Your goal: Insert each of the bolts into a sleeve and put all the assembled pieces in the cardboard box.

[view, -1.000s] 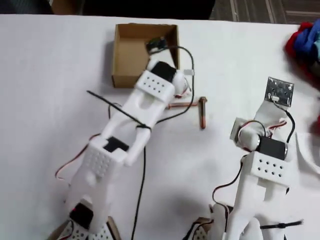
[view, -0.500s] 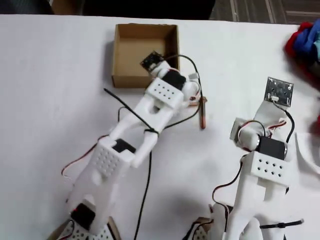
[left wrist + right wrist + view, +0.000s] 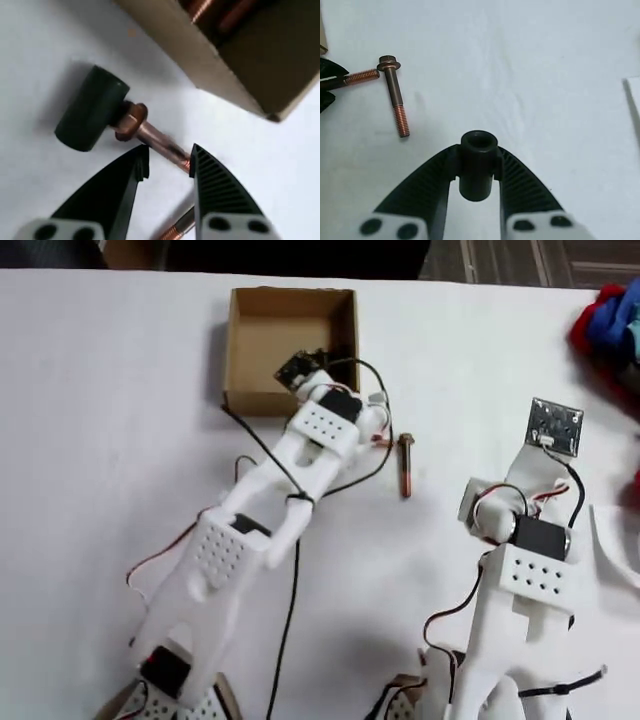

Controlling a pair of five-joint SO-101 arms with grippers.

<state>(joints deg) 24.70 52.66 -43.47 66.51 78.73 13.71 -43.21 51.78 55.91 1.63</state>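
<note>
My left gripper [image 3: 169,160] is open, its black fingers on either side of a copper bolt's shaft [image 3: 160,142] on the table. That bolt's head rests against the side of a dark sleeve [image 3: 92,116] lying beside the cardboard box [image 3: 240,350]. Copper pieces [image 3: 210,12] lie inside the box [image 3: 225,70]. A second bolt [image 3: 405,465] lies loose to the right of the left arm, and its threaded end [image 3: 402,122] points towards me. My right gripper [image 3: 477,175] is shut on an upright black sleeve [image 3: 478,150] above the table.
A red and blue cloth [image 3: 610,320] lies at the far right edge, with a white object [image 3: 615,550] below it. Cables [image 3: 290,590] trail from the left arm. The table is bare to the left of the box.
The left arm moved a little to the right by the box and came down over the lying bolt, then shifted slightly back. The right arm has stayed still with its sleeve.
</note>
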